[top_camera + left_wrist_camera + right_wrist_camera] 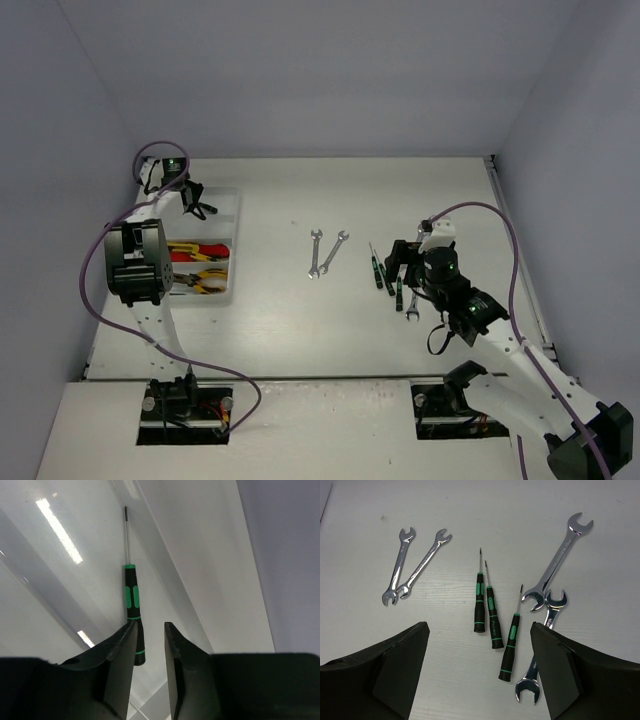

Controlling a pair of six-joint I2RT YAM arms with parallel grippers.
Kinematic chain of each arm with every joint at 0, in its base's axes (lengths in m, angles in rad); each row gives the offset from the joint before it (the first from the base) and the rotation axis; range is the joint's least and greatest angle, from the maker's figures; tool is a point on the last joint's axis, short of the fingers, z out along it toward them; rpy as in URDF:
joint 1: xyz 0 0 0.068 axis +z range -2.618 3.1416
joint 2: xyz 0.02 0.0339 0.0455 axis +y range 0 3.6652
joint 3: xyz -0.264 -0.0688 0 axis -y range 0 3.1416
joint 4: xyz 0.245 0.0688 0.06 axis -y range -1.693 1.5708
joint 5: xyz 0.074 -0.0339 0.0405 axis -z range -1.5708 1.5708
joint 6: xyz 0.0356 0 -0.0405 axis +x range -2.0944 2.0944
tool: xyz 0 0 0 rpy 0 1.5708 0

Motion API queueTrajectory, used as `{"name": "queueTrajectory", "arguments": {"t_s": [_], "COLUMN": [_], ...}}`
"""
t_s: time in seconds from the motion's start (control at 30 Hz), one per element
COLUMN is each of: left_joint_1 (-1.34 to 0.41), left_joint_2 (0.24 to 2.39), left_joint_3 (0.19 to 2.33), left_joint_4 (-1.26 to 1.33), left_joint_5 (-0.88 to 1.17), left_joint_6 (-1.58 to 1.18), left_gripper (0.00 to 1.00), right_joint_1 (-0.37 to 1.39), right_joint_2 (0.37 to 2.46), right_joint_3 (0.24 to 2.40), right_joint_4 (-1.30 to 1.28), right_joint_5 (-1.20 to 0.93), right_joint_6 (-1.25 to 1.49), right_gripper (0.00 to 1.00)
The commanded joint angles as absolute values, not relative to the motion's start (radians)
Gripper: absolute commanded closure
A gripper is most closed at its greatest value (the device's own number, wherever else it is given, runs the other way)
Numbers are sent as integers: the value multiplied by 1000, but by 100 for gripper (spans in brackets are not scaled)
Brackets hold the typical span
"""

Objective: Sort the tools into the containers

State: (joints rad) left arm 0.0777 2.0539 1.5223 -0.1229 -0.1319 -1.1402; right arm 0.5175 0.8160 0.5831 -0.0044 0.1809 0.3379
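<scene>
The white organiser tray lies at the far left. My left gripper hovers over its far compartment, jaws a little apart and empty. In the left wrist view a black-green screwdriver lies on the tray floor just beyond my gripper. Red pliers and yellow pliers lie in nearer compartments. My right gripper is wide open above three screwdrivers on the table, with a large wrench and another wrench to their right.
Two small silver wrenches lie side by side mid-table and also show in the right wrist view. The grey walls enclose the table on the left, back and right. The right arm's purple cable loops above the table.
</scene>
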Motion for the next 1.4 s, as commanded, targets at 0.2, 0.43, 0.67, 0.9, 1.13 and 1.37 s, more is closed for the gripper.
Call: {"name": "queueTrajectory", "arguments": {"t_s": [0.2,0.43,0.67,0.9,1.13,1.37], "left_joint_1": [89,18,-211,-301,-312,-512], "left_joint_2": [1955,1790,1508,1285,1114,1164], "left_joint_3": [1528,1520,1421,1282,1131,1102], "left_joint_4": [-100,-147,-325,-461,-492,-445], "left_joint_5": [-134,5,48,182,266,167], "left_joint_6": [-1123,-911,-615,-551,-515,-618], "left_gripper": [62,61,49,25,24,24], "right_joint_1": [512,511,512,511,509,499], "right_joint_2": [833,932,1100,1209,1265,1242], "right_joint_3": [592,605,650,683,702,693], "right_joint_4": [54,43,42,50,53,58], "right_joint_5": [234,253,158,98,136,150], "right_joint_6": [340,382,371,318,328,333], "right_gripper": [20,23,33,49,51,54]}}
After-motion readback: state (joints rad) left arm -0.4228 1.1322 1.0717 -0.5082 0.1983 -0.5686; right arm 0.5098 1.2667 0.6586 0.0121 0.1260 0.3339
